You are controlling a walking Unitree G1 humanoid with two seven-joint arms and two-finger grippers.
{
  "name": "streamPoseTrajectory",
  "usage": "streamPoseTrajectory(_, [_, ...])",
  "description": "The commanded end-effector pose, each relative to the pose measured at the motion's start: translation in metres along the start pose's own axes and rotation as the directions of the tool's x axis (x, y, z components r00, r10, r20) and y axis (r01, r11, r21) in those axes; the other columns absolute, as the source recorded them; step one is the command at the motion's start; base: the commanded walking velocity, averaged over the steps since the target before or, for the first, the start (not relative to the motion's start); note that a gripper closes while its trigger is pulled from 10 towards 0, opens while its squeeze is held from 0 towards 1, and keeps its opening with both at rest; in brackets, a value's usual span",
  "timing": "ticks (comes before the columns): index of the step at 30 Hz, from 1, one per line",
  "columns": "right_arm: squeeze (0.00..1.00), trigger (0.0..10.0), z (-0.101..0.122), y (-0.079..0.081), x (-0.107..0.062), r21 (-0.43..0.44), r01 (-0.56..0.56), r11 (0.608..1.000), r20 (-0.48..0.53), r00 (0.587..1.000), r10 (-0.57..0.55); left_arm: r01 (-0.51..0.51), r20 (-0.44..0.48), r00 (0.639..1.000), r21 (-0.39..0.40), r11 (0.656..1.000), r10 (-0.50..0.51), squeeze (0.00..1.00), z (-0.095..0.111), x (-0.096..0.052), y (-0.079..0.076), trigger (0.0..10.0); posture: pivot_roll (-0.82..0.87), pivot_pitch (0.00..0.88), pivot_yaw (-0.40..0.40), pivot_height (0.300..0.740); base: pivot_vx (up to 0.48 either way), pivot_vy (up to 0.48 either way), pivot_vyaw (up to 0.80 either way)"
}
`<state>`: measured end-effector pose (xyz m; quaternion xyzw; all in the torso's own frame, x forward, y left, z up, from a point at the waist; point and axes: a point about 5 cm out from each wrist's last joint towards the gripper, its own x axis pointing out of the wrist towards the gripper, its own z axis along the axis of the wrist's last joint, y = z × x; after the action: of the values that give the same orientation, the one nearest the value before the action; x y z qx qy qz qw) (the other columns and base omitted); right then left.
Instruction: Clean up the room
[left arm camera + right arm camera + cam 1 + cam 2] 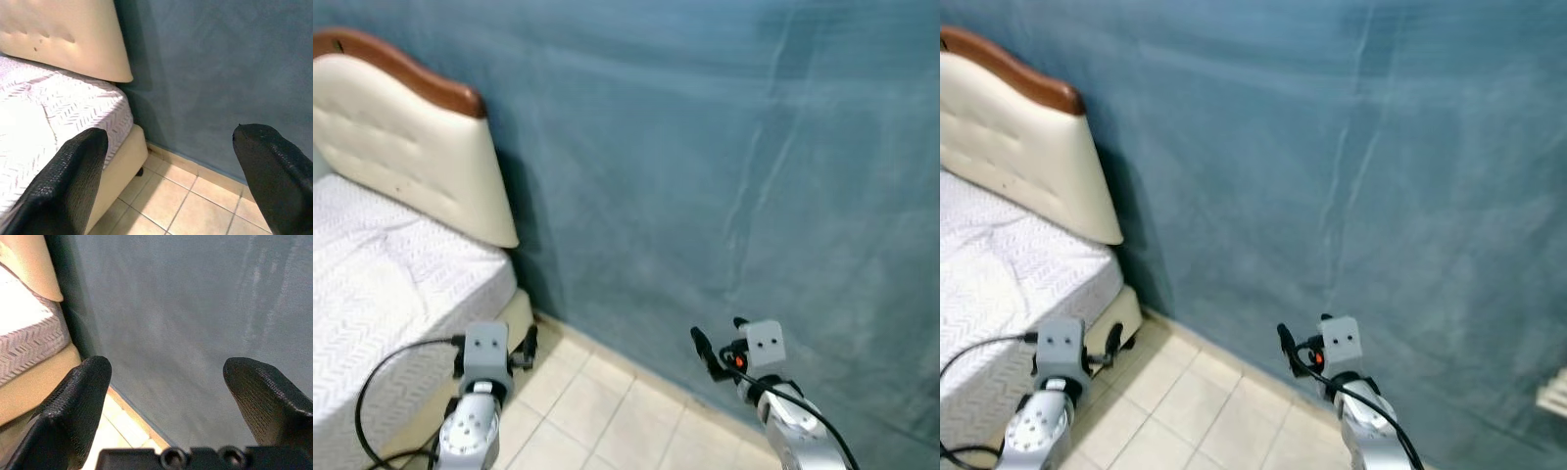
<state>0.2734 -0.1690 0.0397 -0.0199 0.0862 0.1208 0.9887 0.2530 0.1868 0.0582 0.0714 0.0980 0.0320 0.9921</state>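
While both claws gape, right eye view catches a white vent (1553, 392).

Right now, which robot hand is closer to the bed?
Left. The left gripper hangs right beside the bed, by its corner. The right gripper is off across the tile floor, near the blue wall.

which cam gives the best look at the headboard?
Left eye view: the headboard shows nearly whole, cream padding with its brown wooden top rail. Right eye view has it cropped at the picture's edge. Left wrist view catches the padded lower part; right wrist view just a corner.
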Motion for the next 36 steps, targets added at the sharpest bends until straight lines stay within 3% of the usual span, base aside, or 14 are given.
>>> streamPoseTrajectory(1, [1.00,10.0,-0.001,0.002,0.004,0.006,-0.015,1.000,-0.008,1.000,0.015,-0.006,0.012,1.000,0.029,1.000,0.006,0.00,0.005,0.002,0.004,10.0,0.08,0.000,-0.007,0.740,0.000,0.000,0.52])
streamPoseTrajectory(5, [1.00,10.0,0.000,0.006,0.010,0.030,-0.055,0.998,-0.003,0.998,0.055,-0.002,0.013,1.000,-0.055,0.998,0.002,0.00,0.007,0.006,0.003,10.0,0.08,0.000,-0.007,0.740,0.000,0.285,0.52])
streamPoseTrajectory(7, [1.00,10.0,-0.001,0.006,0.010,0.029,-0.071,0.997,-0.006,0.997,0.071,-0.054,-0.020,0.998,-0.092,0.994,0.052,0.00,0.002,0.007,0.007,10.0,0.08,0.000,-0.014,0.740,-0.126,0.427,0.50])
streamPoseTrajectory(20, [1.00,10.0,0.001,0.010,0.015,0.059,-0.167,0.984,0.019,0.986,0.166,-0.047,-0.026,0.999,-0.105,0.993,0.044,0.00,-0.004,0.001,0.006,10.0,0.11,0.000,-0.031,0.740,-0.269,0.387,0.50])
streamPoseTrajectory(26, [1.00,10.0,-0.009,0.016,0.013,0.096,-0.233,0.968,-0.006,0.972,0.235,-0.053,-0.020,0.998,-0.017,0.998,0.053,0.00,-0.001,0.006,0.007,10.0,0.10,0.000,-0.022,0.740,-0.041,0.144,0.49])
streamPoseTrajectory(29, [1.00,10.0,-0.013,0.012,0.011,0.103,-0.215,0.971,-0.021,0.976,0.218,-0.076,0.000,0.997,0.021,0.997,0.076,0.00,0.003,0.011,0.009,10.0,0.09,0.000,-0.018,0.740,0.000,0.000,0.48])
streamPoseTrajectory(31, [1.00,10.0,-0.012,0.015,0.011,0.085,-0.233,0.969,-0.018,0.972,0.235,-0.082,0.030,0.996,0.018,0.997,0.081,0.00,0.009,0.014,0.010,10.0,0.09,0.000,-0.015,0.740,0.000,0.000,0.48])
streamPoseTrajectory(32, [1.00,10.0,-0.011,0.014,0.014,0.024,-0.181,0.983,-0.042,0.982,0.182,-0.071,0.045,0.996,-0.015,0.997,0.072,0.00,0.013,0.016,0.008,10.0,0.09,0.000,-0.012,0.740,0.000,0.000,0.00])
streamPoseTrajectory(36, [1.00,10.0,0.004,0.015,0.020,0.093,-0.152,0.984,0.048,0.988,0.148,-0.088,0.017,0.996,-0.063,0.994,0.089,0.00,0.009,0.014,0.008,10.0,0.09,0.000,-0.009,0.740,0.000,0.478,0.00])
